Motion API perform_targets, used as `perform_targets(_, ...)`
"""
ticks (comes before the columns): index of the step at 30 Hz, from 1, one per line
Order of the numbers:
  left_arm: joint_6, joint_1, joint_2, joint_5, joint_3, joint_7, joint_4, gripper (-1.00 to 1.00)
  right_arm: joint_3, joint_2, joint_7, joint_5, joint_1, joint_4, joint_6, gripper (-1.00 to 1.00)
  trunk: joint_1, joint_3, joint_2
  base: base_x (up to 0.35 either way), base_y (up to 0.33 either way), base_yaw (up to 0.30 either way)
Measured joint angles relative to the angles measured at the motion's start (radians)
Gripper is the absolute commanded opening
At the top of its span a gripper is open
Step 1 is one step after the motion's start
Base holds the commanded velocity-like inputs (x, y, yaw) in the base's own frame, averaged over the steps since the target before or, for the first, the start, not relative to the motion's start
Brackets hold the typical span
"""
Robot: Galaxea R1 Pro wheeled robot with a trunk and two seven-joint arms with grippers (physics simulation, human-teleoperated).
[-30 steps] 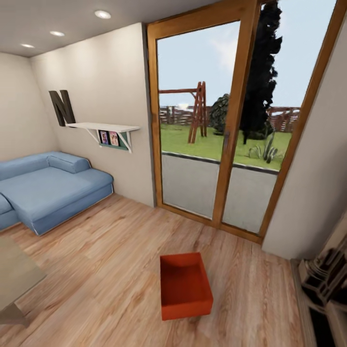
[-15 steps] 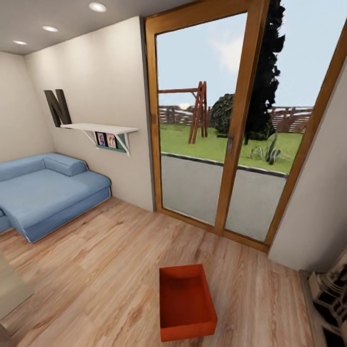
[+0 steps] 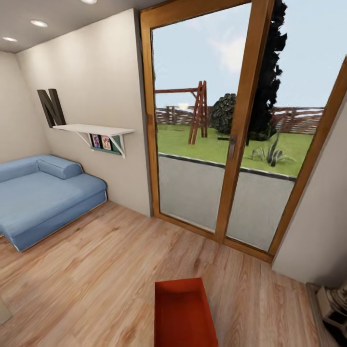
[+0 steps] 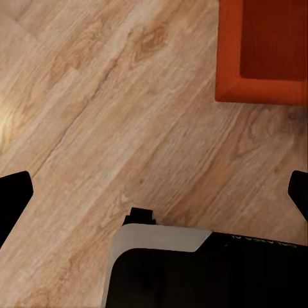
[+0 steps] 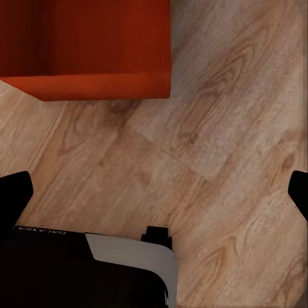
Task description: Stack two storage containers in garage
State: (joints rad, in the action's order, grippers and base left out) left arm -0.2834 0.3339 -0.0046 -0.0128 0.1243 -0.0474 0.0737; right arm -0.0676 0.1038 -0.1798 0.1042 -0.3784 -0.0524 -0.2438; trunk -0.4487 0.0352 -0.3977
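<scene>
One orange-red storage container (image 3: pixel 182 313) sits on the living room's light wood-plank floor (image 3: pixel 96 274), right in front of me at the lower edge of the head view, its near end cut off. The left wrist view catches a corner of this container (image 4: pixel 263 48). My left gripper (image 4: pixel 154 196) hangs open above bare planks, short of the bin. In the right wrist view the container (image 5: pixel 83 45) also lies beyond my open right gripper (image 5: pixel 154 196). Nothing is between either pair of fingers.
A blue corner sofa (image 3: pixel 43 197) stands at the left wall under a white shelf (image 3: pixel 94 130). A wood-framed glass door (image 3: pixel 231 140) onto a garden is straight ahead. A dark fireplace piece (image 3: pixel 332 308) sits low at the right. My own base (image 4: pixel 192 269) shows under the grippers.
The whole head view has shifted: the camera has come closer to the container, which now sits lower in the picture. The table at the left has almost slipped out of view.
</scene>
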Motion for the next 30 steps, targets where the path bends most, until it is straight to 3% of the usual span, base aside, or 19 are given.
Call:
perform_targets(16, -0.001, 0.0, 0.004, 0.0, 0.0, 0.0, 0.0, 1.0, -0.001, 0.0, 0.0, 0.0, 0.0, 0.0, -0.001, 1.0, -0.001, 0.0, 0.0, 0.035, -0.219, 0.0)
perform_targets(30, -0.002, 0.0, 0.004, -0.002, 0.0, 0.0, 0.0, 1.0, -0.001, 0.0, 0.0, 0.001, 0.0, 0.0, -0.002, 1.0, -0.001, 0.0, 0.0, 0.0, -0.019, 0.0)
